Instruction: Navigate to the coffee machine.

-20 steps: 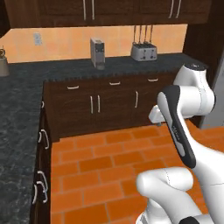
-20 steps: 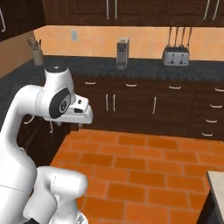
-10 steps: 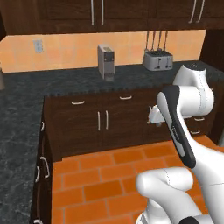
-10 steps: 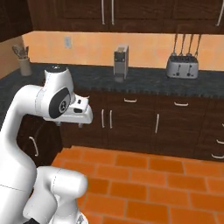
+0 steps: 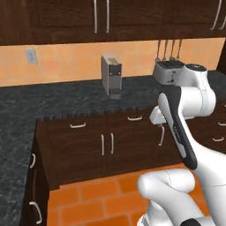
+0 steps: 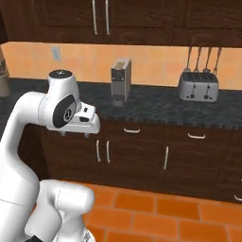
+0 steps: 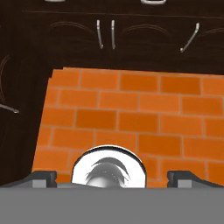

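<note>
The coffee machine (image 5: 111,75) is a tall narrow silver-grey box with a tan top and dark front, standing on the dark speckled counter (image 5: 66,103) against the orange back wall. From the right base camera the coffee machine (image 6: 120,81) sits just left of centre. My gripper (image 6: 74,134) hangs folded in front of the arm, well short of the counter, pointing down at the floor. In the hand view my gripper (image 7: 113,177) is open, its fingertips (image 7: 43,176) wide apart with nothing between them, above orange brick floor.
A wide silver toaster (image 6: 198,87) sits to the right of the machine, with utensils (image 6: 203,57) hanging above it. Dark wood base cabinets (image 5: 106,143) run under the counter, which turns a corner along the left (image 5: 15,145). Orange brick floor (image 6: 156,208) lies between me and the cabinets.
The whole scene has shifted: the base has driven closer, and the coffee machine now looks larger and nearer the middle. The arm keeps its folded pose.
</note>
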Robot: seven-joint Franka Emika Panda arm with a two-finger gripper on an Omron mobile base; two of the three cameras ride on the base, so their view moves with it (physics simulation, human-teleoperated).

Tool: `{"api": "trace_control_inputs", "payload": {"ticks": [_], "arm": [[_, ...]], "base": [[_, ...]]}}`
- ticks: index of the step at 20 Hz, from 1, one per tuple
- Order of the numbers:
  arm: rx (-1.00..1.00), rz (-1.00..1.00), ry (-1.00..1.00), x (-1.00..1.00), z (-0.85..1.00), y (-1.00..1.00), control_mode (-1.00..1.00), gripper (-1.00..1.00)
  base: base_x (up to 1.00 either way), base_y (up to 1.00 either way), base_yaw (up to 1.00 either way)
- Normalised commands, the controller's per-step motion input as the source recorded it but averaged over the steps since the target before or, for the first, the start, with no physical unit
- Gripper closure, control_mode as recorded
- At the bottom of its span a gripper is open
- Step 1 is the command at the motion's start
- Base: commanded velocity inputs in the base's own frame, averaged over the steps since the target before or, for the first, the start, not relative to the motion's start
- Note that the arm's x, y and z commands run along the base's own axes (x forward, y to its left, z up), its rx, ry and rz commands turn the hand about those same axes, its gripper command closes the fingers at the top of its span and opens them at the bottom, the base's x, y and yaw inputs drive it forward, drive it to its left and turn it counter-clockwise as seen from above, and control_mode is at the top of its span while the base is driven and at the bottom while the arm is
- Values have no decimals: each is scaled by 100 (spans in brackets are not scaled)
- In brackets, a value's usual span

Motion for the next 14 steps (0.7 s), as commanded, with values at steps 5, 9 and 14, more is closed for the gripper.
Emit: {"api": "trace_control_inputs", "payload": {"ticks": [5, 9, 14], "arm": [[0, 0, 0, 0, 0, 0, 100, -100], [0, 0, 0, 0, 0, 0, 100, -100], [0, 0, 0, 0, 0, 0, 100, -100]], "base": [[100, -16, 1], [100, -6, 1], [94, -17, 1]]}}
